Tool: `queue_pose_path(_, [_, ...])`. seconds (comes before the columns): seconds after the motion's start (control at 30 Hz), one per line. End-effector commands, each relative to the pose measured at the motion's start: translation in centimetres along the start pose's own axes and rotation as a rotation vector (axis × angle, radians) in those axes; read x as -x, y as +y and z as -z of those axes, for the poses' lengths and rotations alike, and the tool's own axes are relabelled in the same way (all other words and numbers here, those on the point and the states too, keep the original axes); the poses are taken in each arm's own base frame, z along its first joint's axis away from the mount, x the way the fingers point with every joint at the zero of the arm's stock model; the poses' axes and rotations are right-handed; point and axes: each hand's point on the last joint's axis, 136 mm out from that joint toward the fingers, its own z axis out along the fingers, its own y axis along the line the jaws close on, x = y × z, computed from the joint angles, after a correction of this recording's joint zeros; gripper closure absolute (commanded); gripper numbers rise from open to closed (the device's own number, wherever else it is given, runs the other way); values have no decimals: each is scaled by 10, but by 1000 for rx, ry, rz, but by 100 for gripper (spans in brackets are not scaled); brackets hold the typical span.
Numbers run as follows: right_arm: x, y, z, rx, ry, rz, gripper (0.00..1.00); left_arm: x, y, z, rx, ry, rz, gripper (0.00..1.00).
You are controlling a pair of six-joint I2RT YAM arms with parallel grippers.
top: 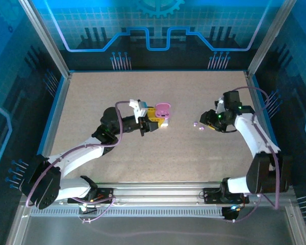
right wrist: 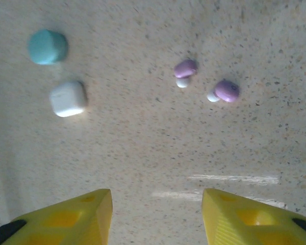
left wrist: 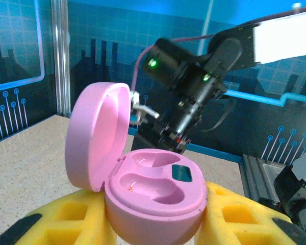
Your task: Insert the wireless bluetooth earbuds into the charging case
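Right hand, spread, wants centring over one small purple plastic earbud; left hand pinches the open pink plastic case.

Two purple earbuds, one pink charging case, one teal object, one white object.

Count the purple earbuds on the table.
2. In the right wrist view, the first purple earbud lies on the table, with the second purple earbud beside it to the lower right, not touching. The open charging case holds none.
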Motion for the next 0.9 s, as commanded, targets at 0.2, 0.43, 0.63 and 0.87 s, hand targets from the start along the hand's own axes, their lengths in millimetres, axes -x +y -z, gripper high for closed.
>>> queue_pose_path(0.2, [28, -26, -49, -145, 106, 68, 48, 6, -5, 2, 5, -17, -39, 68])
queue_pose_path(0.43, [43, -25, -79, -126, 180, 105, 48, 4, -4, 0, 4, -4, -40, 68])
queue_pose_path(0.63, [50, -15, -100, -88, 231, 137, 49, 3, -4, -2, -2, 3, -32, 68])
queue_pose_path(0.87, [43, -11, -111, -110, 277, 83, 52, 3, -3, -1, 5, 12, -38, 68])
